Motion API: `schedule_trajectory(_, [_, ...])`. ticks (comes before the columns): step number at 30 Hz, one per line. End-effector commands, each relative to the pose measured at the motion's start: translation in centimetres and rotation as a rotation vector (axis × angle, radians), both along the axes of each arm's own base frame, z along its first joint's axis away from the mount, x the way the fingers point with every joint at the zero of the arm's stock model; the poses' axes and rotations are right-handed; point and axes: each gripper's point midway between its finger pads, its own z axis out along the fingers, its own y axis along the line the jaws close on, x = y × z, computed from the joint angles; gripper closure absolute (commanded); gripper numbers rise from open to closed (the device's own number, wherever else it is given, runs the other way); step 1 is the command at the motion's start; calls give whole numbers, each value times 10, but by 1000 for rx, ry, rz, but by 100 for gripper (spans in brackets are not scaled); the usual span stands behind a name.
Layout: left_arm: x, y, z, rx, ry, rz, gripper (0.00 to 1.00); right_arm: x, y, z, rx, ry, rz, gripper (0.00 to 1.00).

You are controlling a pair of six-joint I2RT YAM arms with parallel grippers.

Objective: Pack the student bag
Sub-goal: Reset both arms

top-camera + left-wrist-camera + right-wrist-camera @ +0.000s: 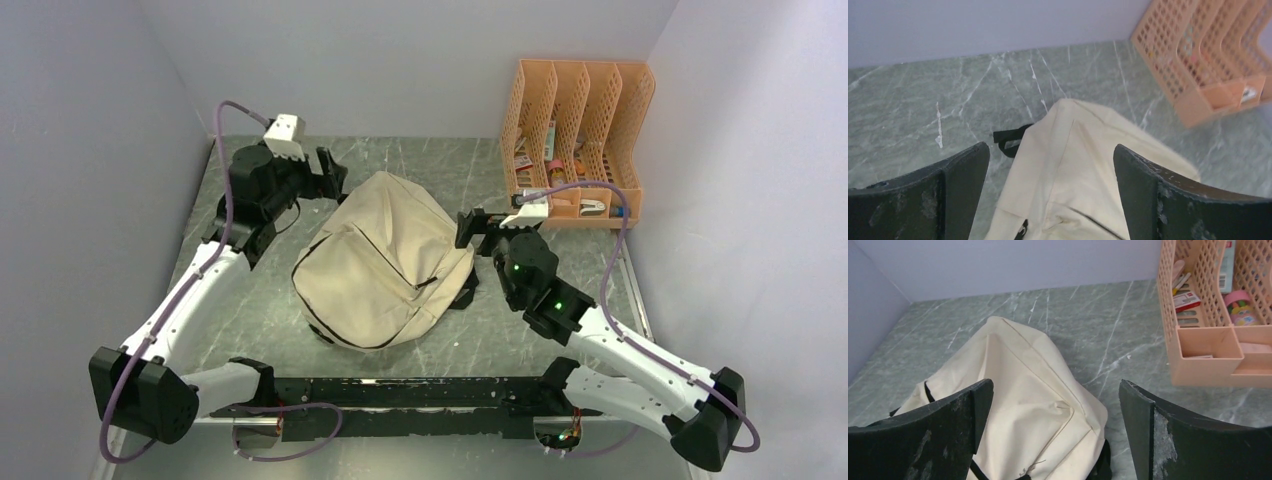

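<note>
The student bag (385, 262), cream fabric with black zippers and straps, lies flat in the middle of the green marble table, zipped shut as far as I can see. My left gripper (329, 172) hovers open just off its far left corner, nothing between the fingers; in the left wrist view the bag (1073, 170) fills the gap between the spread jaws of that gripper (1050, 167). My right gripper (473, 227) stands open at the bag's right edge, empty; the right wrist view shows the bag (1018, 395) below this gripper (1055, 405).
An orange perforated file organizer (578, 135) stands at the back right corner, holding small stationery items (1188, 301). A black strap loop (1009, 140) pokes from under the bag's far end. Grey walls close the table on three sides.
</note>
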Motion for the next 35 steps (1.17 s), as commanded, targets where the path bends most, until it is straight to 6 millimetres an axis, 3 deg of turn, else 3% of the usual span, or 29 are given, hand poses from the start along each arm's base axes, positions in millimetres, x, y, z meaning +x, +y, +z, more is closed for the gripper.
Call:
schedule_trajectory(1, [0,23,23,-171,66,203,3,0,-11,4,-74,5,-35,0])
schedule_trajectory(4, [-5,38,24,-193,54,290,3,-3,-14,-4,-101,49,-38,0])
schedule_trajectory(9, [-15,67,18,-153,40,427,3,-11,0,-10,-196,116,80,0])
schedule_trajectory(15, [-23,75,1,-101,66,447,3,-21,33,-10,-125,100,261,0])
schedule_trajectory(19, [-34,85,-5,-61,60,472,3,-21,36,-19,-87,117,259,0])
schedule_trajectory(24, [-41,92,-7,-34,24,483,3,-12,21,-22,-85,118,145,0])
schedule_trajectory(27, [-44,96,-10,-21,14,496,3,-7,-1,-15,-77,99,23,0])
schedule_trajectory(31, [-48,101,-18,-6,11,509,3,-10,-33,0,-51,42,-103,0])
schedule_trajectory(35, [-48,98,-24,-11,14,493,3,-15,-43,6,-44,14,-121,0])
